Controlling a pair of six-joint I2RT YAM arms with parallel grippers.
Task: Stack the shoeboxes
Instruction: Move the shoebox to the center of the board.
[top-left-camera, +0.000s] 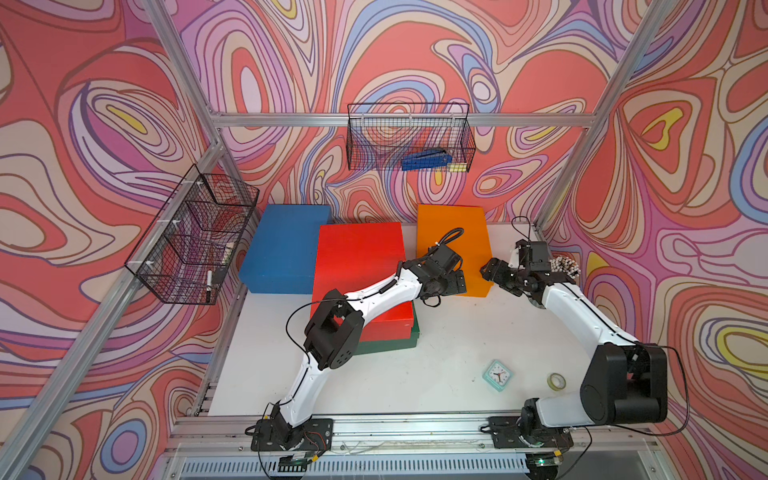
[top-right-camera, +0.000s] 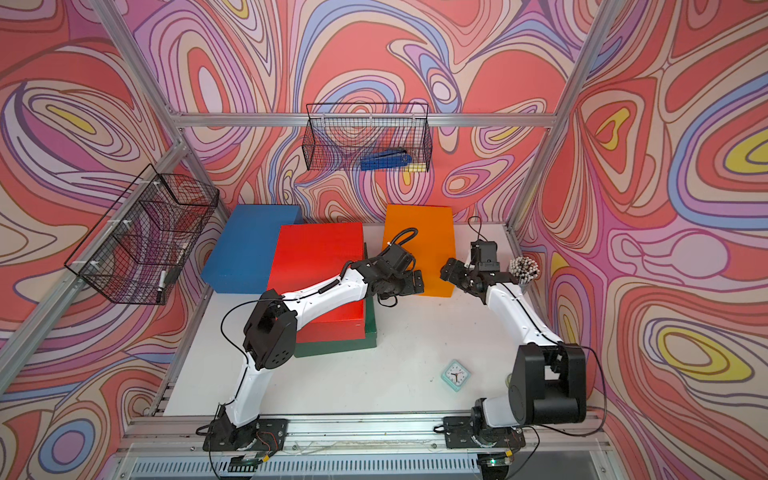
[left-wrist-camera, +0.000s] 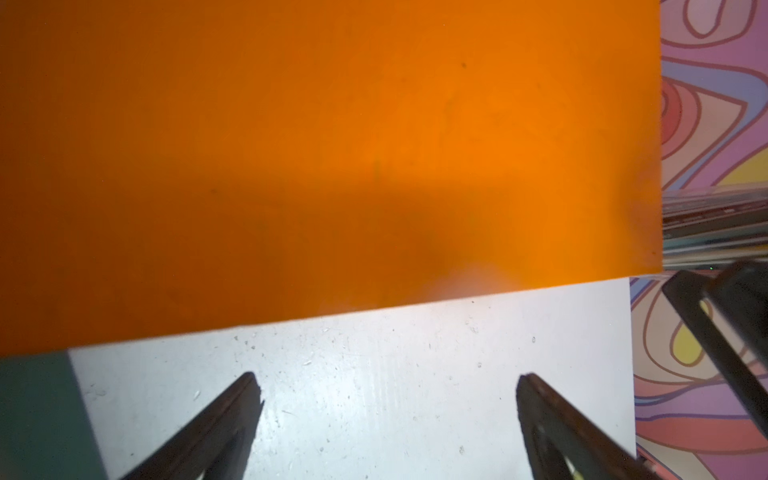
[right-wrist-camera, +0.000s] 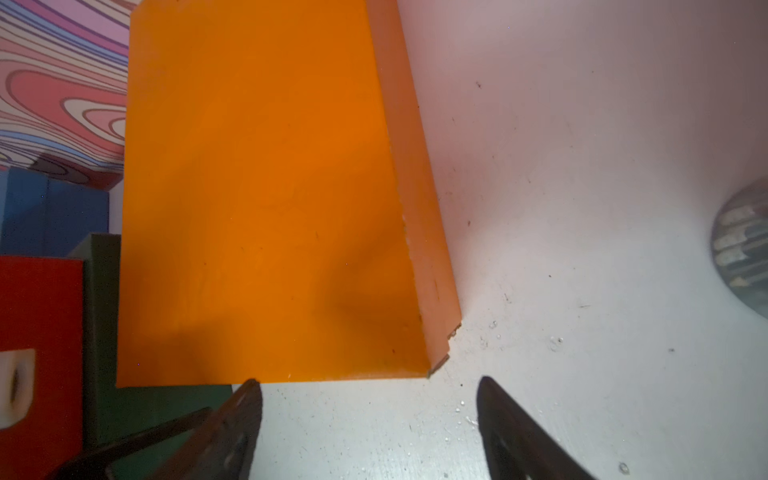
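Orange shoebox (top-left-camera: 451, 245) is lying flat at the rear right of the white worktop (top-left-camera: 457, 345): matte cardboard, rectangular, lid on, with the near right lid corner showing ragged in the right wrist view. Red shoebox (top-left-camera: 359, 266) is sitting on top of the dark green shoebox (top-left-camera: 390, 344), offset so that green is peeking out along the near and right edges; this stack is standing just beside the orange one. Blue shoebox (top-left-camera: 282, 245) is lying at the rear left by the wall, partly hidden behind the red lid. Left hand (left-wrist-camera: 388, 380) is hovering with fingers wide apart and nothing between them, over bare, speckled worktop just short of the orange lid's near edge. Right hand (right-wrist-camera: 368, 384) is likewise gaping empty at the same box's near right corner. Wire basket (top-left-camera: 374, 141) on the back wall is holding a blue stapler-like item (top-left-camera: 426, 160) and a yellow item (top-left-camera: 457, 167); side wire basket (top-left-camera: 158, 266) is holding a marker (top-left-camera: 209, 284). Bundle of white-tipped sticks (top-left-camera: 565, 266) is standing just behind the right arm. Mint clock (top-left-camera: 496, 374) and tape roll (top-left-camera: 555, 381) are lying front right, well apart from the boxes.
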